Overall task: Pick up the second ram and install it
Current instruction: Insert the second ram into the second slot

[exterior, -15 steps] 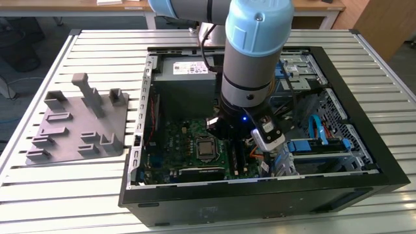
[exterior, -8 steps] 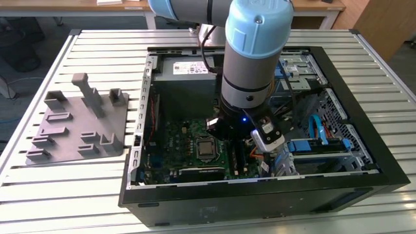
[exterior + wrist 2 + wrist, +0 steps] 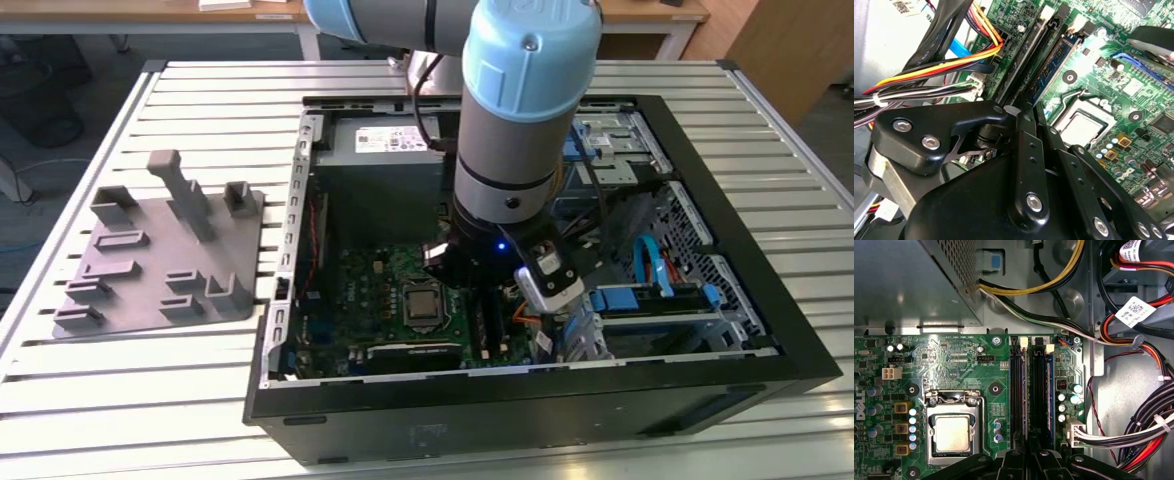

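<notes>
My gripper [image 3: 481, 285] reaches down inside the open computer case [image 3: 534, 405], over the motherboard's memory slots. In the first wrist view, the second ram [image 3: 1026, 390] shows edge-on as a thin blue-grey line in a slot. It runs straight out from between the black fingers [image 3: 1014, 460]. The gripper [image 3: 1029, 452] stands nearly closed on that thin board; in the second wrist view it [image 3: 1037, 112] lines up with the same slot. Another blue-green stick [image 3: 1051, 390] [image 3: 1054, 65] sits two slots over, upright.
Beside the slots lies the processor socket [image 3: 951, 432]. The grey power supply box [image 3: 914, 285] stands past the slot ends. Cable bundles [image 3: 1139, 425] crowd the other side of the slots. The grey fixture plate [image 3: 160, 250] rests on the slatted table at the exterior view's left.
</notes>
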You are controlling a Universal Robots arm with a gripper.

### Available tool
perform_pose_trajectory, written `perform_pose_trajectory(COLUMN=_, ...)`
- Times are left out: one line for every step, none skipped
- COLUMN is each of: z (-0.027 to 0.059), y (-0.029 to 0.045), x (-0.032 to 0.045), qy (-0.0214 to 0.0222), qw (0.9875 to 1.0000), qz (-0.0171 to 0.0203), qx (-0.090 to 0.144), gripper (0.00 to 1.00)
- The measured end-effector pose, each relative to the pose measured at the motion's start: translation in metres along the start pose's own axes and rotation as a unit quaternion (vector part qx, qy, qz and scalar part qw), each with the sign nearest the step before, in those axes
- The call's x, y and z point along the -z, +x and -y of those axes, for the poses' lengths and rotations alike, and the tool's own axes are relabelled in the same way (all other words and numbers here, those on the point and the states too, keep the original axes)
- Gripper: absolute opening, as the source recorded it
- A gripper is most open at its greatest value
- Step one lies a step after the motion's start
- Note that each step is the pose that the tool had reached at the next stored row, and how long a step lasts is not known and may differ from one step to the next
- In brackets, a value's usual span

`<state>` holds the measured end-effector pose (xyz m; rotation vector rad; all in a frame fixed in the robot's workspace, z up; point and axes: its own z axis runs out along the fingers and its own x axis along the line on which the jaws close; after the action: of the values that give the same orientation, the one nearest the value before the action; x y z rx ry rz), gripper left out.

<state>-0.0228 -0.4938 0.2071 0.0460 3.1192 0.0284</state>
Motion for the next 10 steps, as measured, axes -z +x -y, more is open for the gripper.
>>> perform_pose_trajectory(z=0.0000, y=0.0000, x=-0.0001, qy=-0.0001, qw=1.0000, qz=0.0000, qx=0.000, gripper=0.14)
perform_pose_trajectory(z=0.0000, y=0.0000, x=-0.0001, qy=-0.0001, qw=1.0000, qz=0.0000, qx=0.000, gripper=0.14)
perform_pose_trajectory(z=0.0000, y=0.0000, x=-0.0001, qy=-0.0001, qw=1.0000, qz=0.0000, qx=0.000, gripper=0.14)
perform_pose_trajectory(z=0.0000, y=0.0000, x=-0.0002, qy=0.0000, qw=1.0000, qz=0.0000, qx=0.000, gripper=0.15)
perform_pose_trajectory(z=0.0000, y=0.0000, x=-0.0002, qy=-0.0001, qw=1.0000, qz=0.0000, qx=0.000, gripper=0.15)
perform_pose_trajectory(z=0.0000, y=0.0000, x=-0.0002, qy=0.0000, qw=1.0000, qz=0.0000, qx=0.000, gripper=0.15)
perform_pose_trajectory(z=0.0000, y=0.0000, x=-0.0003, qy=-0.0001, qw=1.0000, qz=0.0000, qx=0.000, gripper=0.21)
perform_pose_trajectory(z=0.0000, y=0.0000, x=-0.0002, qy=0.0000, qw=1.0000, qz=0.0000, qx=0.000, gripper=0.21)
perform_pose_trajectory(z=0.0000, y=0.0000, x=0.0013, qy=0.0000, qw=1.0000, qz=0.0000, qx=0.000, gripper=0.21)
perform_pose_trajectory(z=-0.0001, y=-0.0001, x=0.0047, qy=-0.0001, qw=1.0000, qz=0.0000, qx=0.000, gripper=0.21)
